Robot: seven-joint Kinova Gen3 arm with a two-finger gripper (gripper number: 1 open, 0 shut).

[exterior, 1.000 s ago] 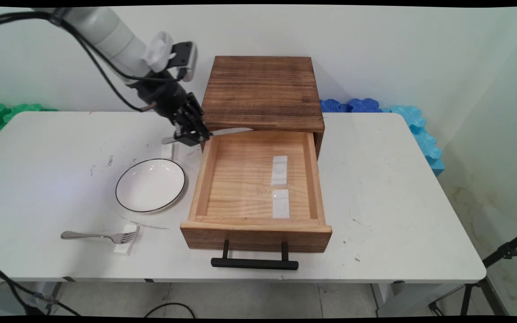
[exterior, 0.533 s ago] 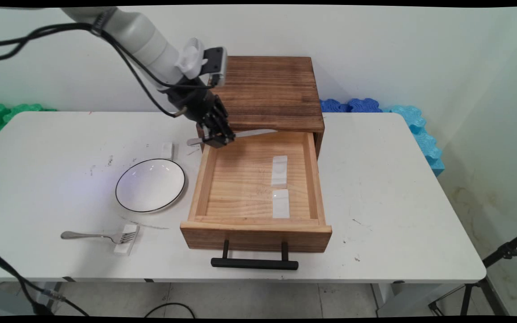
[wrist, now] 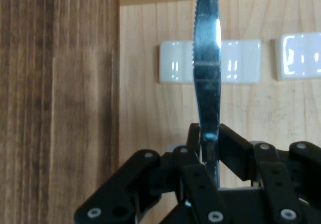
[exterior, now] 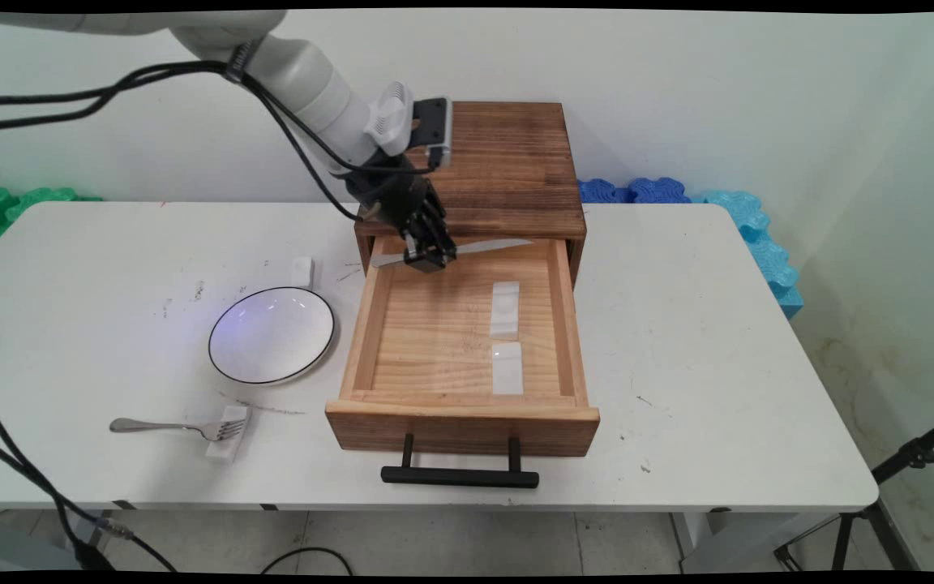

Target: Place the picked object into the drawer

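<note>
**Steel knife pinched in gripper, over back of open drawer**

Black gripper [exterior: 428,258] has its fingers pressed onto a table knife [exterior: 483,247], clamped near the handle. In the hand view the serrated blade [wrist: 207,58] runs straight up from between the fingers [wrist: 231,148]. Knife sits roughly level in the main view, blade pointing right, handle end sticking out left of the gripper. It hangs above the rear left part of the open wooden drawer [exterior: 370,324], just in front of the dark wooden cabinet [exterior: 499,162]; not touching the drawer floor as far as I can tell.

Inside the drawer: two white rectangular rests, one nearer the back [exterior: 504,309], one nearer the front [exterior: 507,367], in line, right of centre. Hand view shows the same two white blocks [wrist: 175,62] [wrist: 301,56] on the light wood beyond the blade.

Drawer front has a black bar handle [exterior: 459,476].

On the white table [exterior: 718,365] left of the drawer: white plate with black rim [exterior: 272,334], a small white block [exterior: 302,270] behind it, and a fork [exterior: 167,426] with its tines on another white rest [exterior: 225,444], near the front edge.
</note>
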